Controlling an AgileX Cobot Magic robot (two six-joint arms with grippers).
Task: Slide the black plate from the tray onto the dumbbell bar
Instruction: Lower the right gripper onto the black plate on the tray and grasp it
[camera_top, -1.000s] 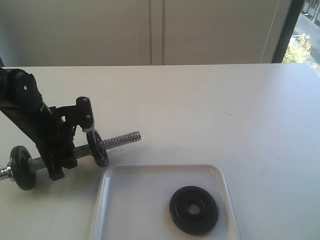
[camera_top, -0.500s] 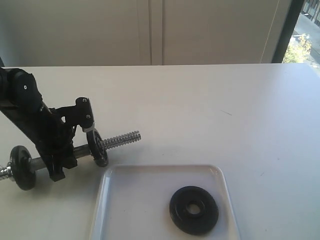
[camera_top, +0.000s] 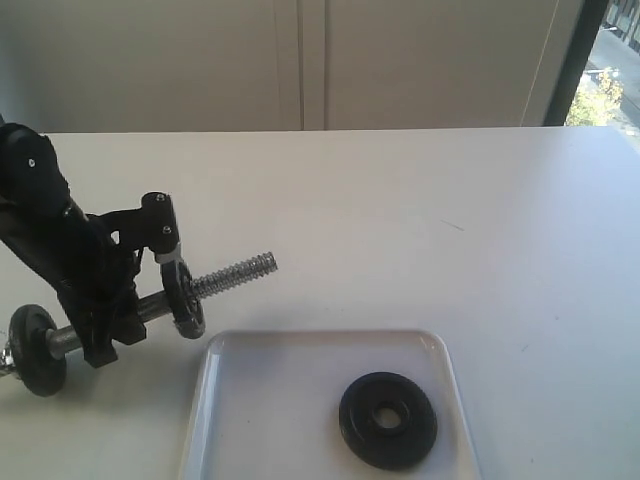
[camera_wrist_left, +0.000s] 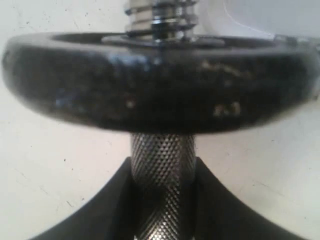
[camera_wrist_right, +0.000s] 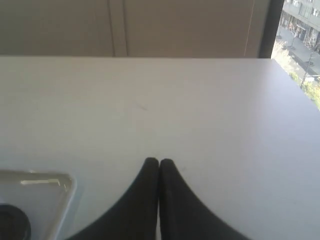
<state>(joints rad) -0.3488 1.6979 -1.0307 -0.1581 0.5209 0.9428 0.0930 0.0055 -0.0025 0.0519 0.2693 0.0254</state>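
On the tray, the black plate lies flat, well apart from the dumbbell bar, which the left pincer grasps mid-shaft; the right pincer is clenched, empty. Likely trouble: the hole snagging on the threaded end, or the bar pivoting.

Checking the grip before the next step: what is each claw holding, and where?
The left claw grips the dumbbell bar at its knurled middle; the right claw, shut, holds nothing.
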